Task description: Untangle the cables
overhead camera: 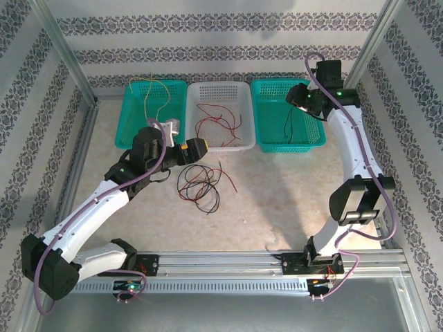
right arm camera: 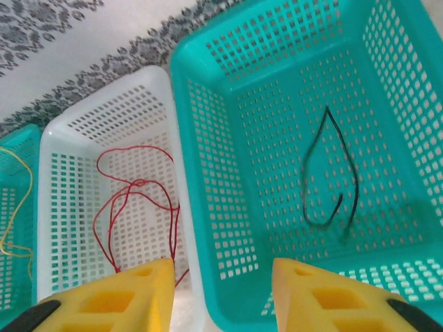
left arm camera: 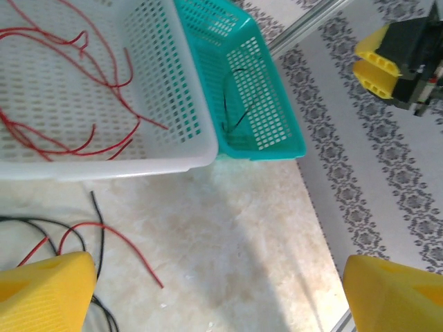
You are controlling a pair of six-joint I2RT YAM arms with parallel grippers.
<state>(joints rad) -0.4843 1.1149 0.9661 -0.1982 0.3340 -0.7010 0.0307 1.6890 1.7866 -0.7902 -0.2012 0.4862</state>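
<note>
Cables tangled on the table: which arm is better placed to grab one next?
Left arm: its open jaws sit beside the tangle; the right arm hangs over the right teal basket.

Top external overhead from near edge, faces table (overhead camera: 277, 200) — wrist views close, angled down; all share white basket (overhead camera: 208, 92).

"What sits along the top of the frame?"
"Three baskets in a row: left teal basket (overhead camera: 133, 114), white basket (overhead camera: 235, 97), right teal basket (overhead camera: 270, 104), sides touching."
"And below?"
"A beige marbled table (overhead camera: 277, 200), a metal rail (overhead camera: 228, 261) at bottom, patterned wallpaper (overhead camera: 208, 48) behind."
</note>
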